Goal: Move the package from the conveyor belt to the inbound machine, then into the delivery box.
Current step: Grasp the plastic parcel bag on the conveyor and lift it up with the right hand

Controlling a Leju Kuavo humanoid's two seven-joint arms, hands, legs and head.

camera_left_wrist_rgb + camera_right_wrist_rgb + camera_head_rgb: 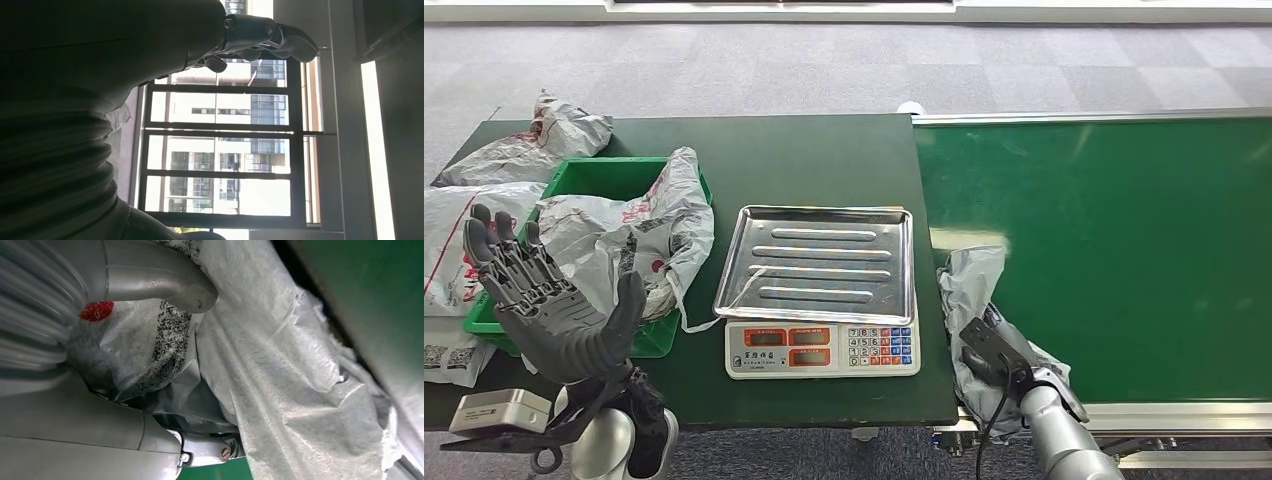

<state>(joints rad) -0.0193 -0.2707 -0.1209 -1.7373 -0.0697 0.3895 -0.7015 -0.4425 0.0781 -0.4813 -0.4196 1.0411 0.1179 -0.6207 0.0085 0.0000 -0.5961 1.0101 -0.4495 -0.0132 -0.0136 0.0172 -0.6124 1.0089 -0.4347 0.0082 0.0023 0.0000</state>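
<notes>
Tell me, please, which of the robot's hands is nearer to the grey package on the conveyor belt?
Right. The right hand grips the grey package; the left hand is raised, open, above the green bin.

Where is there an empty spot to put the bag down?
The metal tray on the scale is bare, and so is the dark table behind it. The green belt is open too. The green bin is crowded with bags.
</notes>
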